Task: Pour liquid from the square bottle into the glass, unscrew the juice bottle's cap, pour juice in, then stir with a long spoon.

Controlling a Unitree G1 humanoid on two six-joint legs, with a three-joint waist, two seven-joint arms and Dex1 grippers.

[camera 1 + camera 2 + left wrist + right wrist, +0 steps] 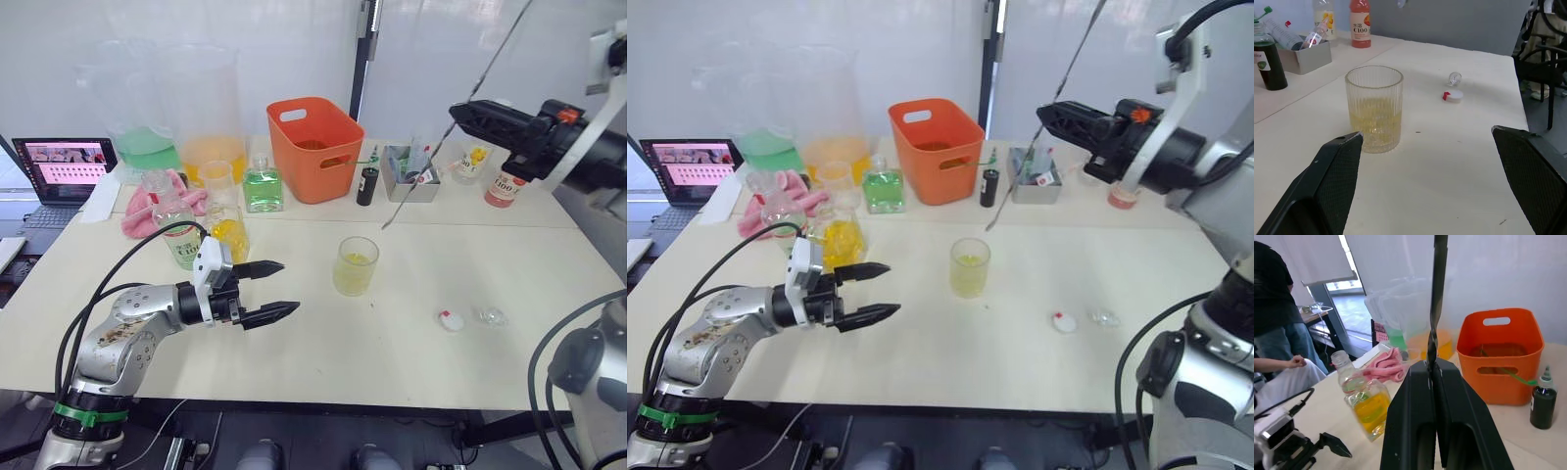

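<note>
The glass (355, 265) stands mid-table holding a little yellow liquid, and shows close up in the left wrist view (1374, 110). My left gripper (269, 291) is open just left of it, nothing between its fingers. The square bottle (227, 233) with yellow liquid and the uncapped juice bottle (177, 233) stand behind that gripper. The white cap (452, 319) lies on the table right of the glass. My right gripper (456, 110), raised at the back right, is shut on the long spoon (421, 166). The spoon slants down, its tip in the air behind the glass.
An orange basket (313, 147), a green square bottle (263, 186), two big jugs (206, 108), a pink cloth (147, 211) and a laptop (61, 168) line the back left. A grey tray (411, 176), a dark small bottle (366, 182) and a pink-liquid bottle (504, 187) stand back right. A clear stopper (492, 316) lies by the cap.
</note>
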